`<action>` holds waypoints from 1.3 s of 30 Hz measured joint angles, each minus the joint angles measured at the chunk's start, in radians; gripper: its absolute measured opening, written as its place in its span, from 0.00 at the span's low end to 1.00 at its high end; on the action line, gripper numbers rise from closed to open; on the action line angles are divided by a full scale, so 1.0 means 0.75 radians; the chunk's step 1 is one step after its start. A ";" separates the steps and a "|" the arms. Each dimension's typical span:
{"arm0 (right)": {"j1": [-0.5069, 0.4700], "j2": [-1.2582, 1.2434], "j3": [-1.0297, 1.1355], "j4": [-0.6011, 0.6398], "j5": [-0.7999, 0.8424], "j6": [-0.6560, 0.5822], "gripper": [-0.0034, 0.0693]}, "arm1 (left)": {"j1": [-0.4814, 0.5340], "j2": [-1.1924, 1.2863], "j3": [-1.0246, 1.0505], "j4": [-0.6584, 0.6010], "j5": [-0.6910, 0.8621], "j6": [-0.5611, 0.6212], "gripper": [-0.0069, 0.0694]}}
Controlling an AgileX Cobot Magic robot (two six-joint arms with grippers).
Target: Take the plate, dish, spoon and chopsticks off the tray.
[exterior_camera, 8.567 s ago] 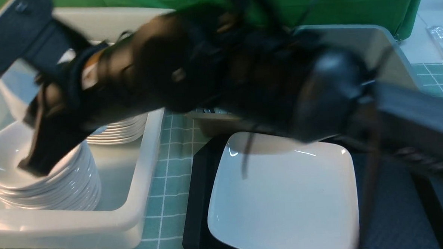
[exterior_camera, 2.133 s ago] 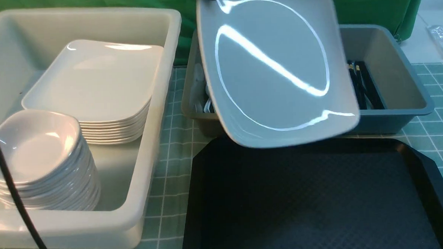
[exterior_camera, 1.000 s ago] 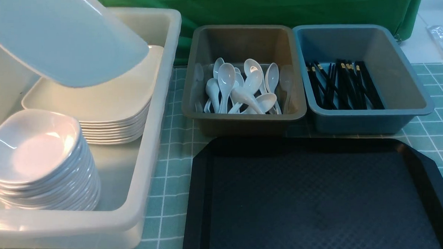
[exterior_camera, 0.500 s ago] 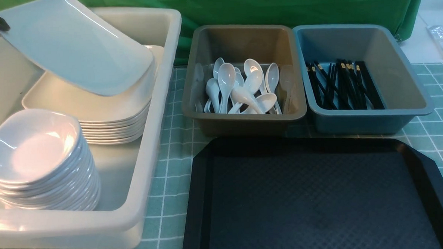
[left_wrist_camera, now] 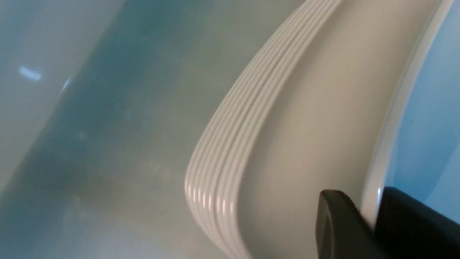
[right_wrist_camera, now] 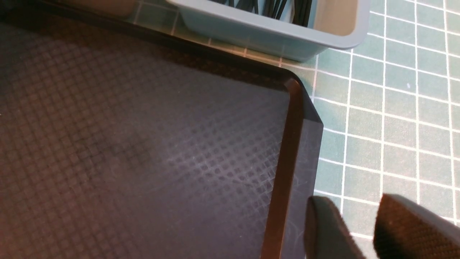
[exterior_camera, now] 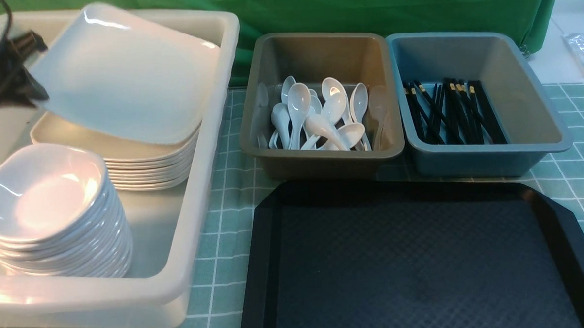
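Front view: the plate (exterior_camera: 120, 75) leans tilted over the stack of plates (exterior_camera: 144, 163) at the far end of the white tub (exterior_camera: 195, 198), its low edge resting on the stack and its raised edge at the left gripper (exterior_camera: 27, 72). Glossy, stiff and breakable, it looks likely to slide in a pinch, so the rim seems the only sound place to take it. The tray (exterior_camera: 262, 264) carries nothing; spoons (exterior_camera: 314, 118) fill the grey bin (exterior_camera: 321, 158) and chopsticks (exterior_camera: 447, 110) the blue bin (exterior_camera: 489, 158), both along the tray's far edge. Half a second earlier the plate hung higher and steeper; a second earlier it was clear of the stack.

Left wrist view: the rim runs between the two dark fingers (left_wrist_camera: 337, 226); whether they pinch it or have begun to let go, I cannot tell.

Right wrist view: the right gripper (right_wrist_camera: 363, 230) stands with jaws apart and empty, over the mat beside the tray's far right corner.
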 joint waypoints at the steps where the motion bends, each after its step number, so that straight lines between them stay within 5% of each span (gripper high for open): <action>1: 0.000 0.000 0.000 0.000 0.000 0.000 0.39 | -0.003 0.007 0.000 0.021 0.013 0.000 0.26; 8: 0.000 0.000 0.000 0.000 0.000 0.000 0.39 | -0.012 0.019 0.002 0.123 0.104 0.004 0.55; 15: 0.000 0.000 0.000 0.005 0.000 0.000 0.39 | -0.014 -0.007 0.002 0.264 0.174 0.005 0.65; 18: 0.000 0.000 -0.026 0.009 0.005 0.000 0.39 | -0.014 -0.065 0.002 0.295 0.189 0.022 0.60; 21: 0.000 0.001 -0.104 0.012 0.022 0.000 0.39 | -0.014 -0.149 0.002 0.247 0.195 0.091 0.46; 24: 0.000 -0.004 -0.204 0.012 0.021 0.000 0.34 | -0.014 -0.254 0.002 0.066 0.219 0.222 0.25; 25: 0.000 -0.021 -0.238 0.012 -0.001 0.000 0.28 | -0.014 -0.340 0.012 -0.121 0.246 0.328 0.16; 29: 0.000 -0.178 -0.233 0.012 -0.217 0.013 0.10 | -0.061 -0.584 0.103 -0.451 0.270 0.604 0.10; 39: 0.000 -0.881 0.206 0.007 -0.849 0.032 0.08 | -0.267 -1.405 0.770 -0.496 0.060 0.755 0.09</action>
